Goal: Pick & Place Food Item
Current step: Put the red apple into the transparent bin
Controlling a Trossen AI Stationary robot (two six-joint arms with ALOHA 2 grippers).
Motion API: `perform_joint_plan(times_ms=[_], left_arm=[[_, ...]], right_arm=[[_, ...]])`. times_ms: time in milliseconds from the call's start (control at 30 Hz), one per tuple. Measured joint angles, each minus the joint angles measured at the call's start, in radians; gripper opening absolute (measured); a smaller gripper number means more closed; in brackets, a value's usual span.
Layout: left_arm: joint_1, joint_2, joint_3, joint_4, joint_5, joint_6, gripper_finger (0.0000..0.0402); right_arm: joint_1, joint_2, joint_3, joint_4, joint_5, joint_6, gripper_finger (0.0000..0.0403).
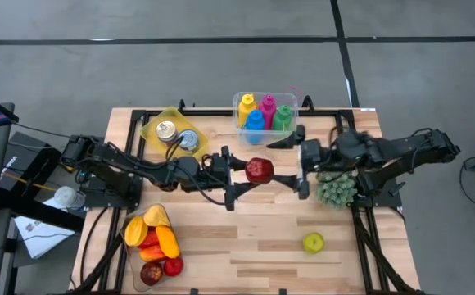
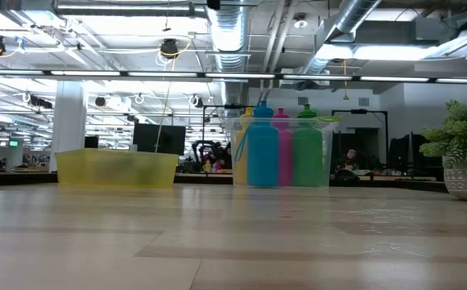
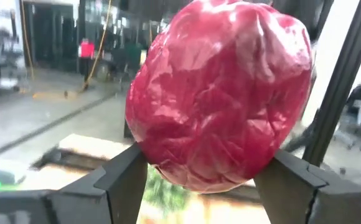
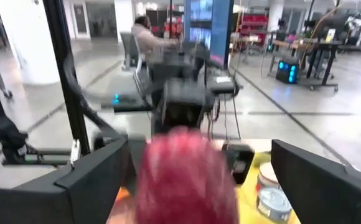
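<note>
A round red food item with creased, shiny skin (image 1: pixel 259 170) hangs over the table's middle, shut in my left gripper (image 1: pixel 247 174), which reaches in from the left. It fills the upper middle of the left wrist view (image 3: pixel 221 93). My right gripper (image 1: pixel 280 162) comes from the right and is open wide. Its fingers stand on the far and near sides of the item's right half without touching it. In the right wrist view the item is a blurred red shape (image 4: pixel 183 177) between those spread fingers. The low view shows neither gripper nor the item. My left gripper pinches the red item between its two fingers, one finger (image 3: pixel 127 177) on each of two opposite sides (image 3: pixel 152 158) of the item. The fingers come in level from the table's left. The item is lifted clear of the table.
A clear tub of coloured bottles (image 1: pixel 264 113) stands at the far edge, with a yellow tray of cans (image 1: pixel 174 131) to its left. A clear container of fruit (image 1: pixel 154 244) is near-left. A green fruit (image 1: pixel 313 242) lies near-right. A small potted plant (image 1: pixel 336 190) sits under the right arm.
</note>
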Motion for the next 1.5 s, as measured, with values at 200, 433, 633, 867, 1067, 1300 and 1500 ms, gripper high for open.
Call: perform_joint_plan(times_ms=[200,433,633,867,1067,1300,1500], left_arm=[[-0.014,-0.108,0.0,-0.275,0.001,-0.144,0.0247],[-0.128,-0.3,0.0,-0.666,0.088,-0.424,0.0249],[-0.333,-0.405,0.0,-0.984,0.09,-0.74,0.0248],[-0.612,-0.404,0.0,-1.263,0.091,-1.205,0.0248],[-0.771,-0.364,-0.002,-1.386,0.162,-1.567,0.025],[-0.871,-0.327,-0.002,-1.51,0.259,-1.822,0.0251],[-0.884,-0.293,-0.002,-1.602,0.341,-1.854,0.0251]], right_arm=[[0.034,-0.117,0.002,-0.046,0.003,0.032,0.0381],[0.086,-0.214,0.002,-0.201,0.087,0.087,0.0381],[0.095,-0.221,0.002,-0.341,0.139,0.128,0.0381],[0.095,-0.18,0.002,-0.385,0.14,0.14,0.0382],[0.095,-0.141,0.002,-0.385,0.14,0.14,0.0382],[0.095,-0.106,0.002,-0.387,0.137,0.14,0.0382],[0.095,-0.094,0.002,-0.387,0.137,0.153,0.0382]])
